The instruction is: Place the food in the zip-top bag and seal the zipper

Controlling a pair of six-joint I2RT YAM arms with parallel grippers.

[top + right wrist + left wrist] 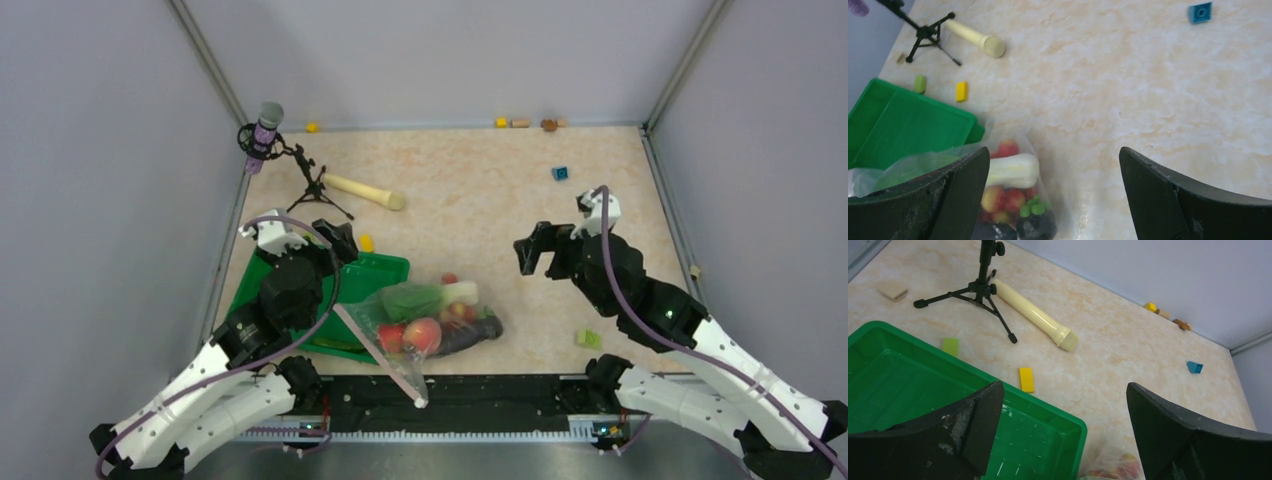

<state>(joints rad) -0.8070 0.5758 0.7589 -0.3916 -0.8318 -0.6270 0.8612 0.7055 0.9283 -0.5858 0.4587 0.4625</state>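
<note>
The clear zip-top bag lies on the table next to the green tray, with its pink zipper strip running toward the front edge. Inside it are the bok choy, the peach, other round fruits and the dark eggplant. The right wrist view shows the bok choy, round red-and-yellow fruits and dark eggplant through the plastic. My left gripper is open and empty above the tray's far corner. My right gripper is open and empty, right of the bag.
A beige rolling pin and a small tripod with a microphone stand at the back left. A yellow block lies by the tray, a blue block at back right, a green block at front right. Small pieces line the back wall.
</note>
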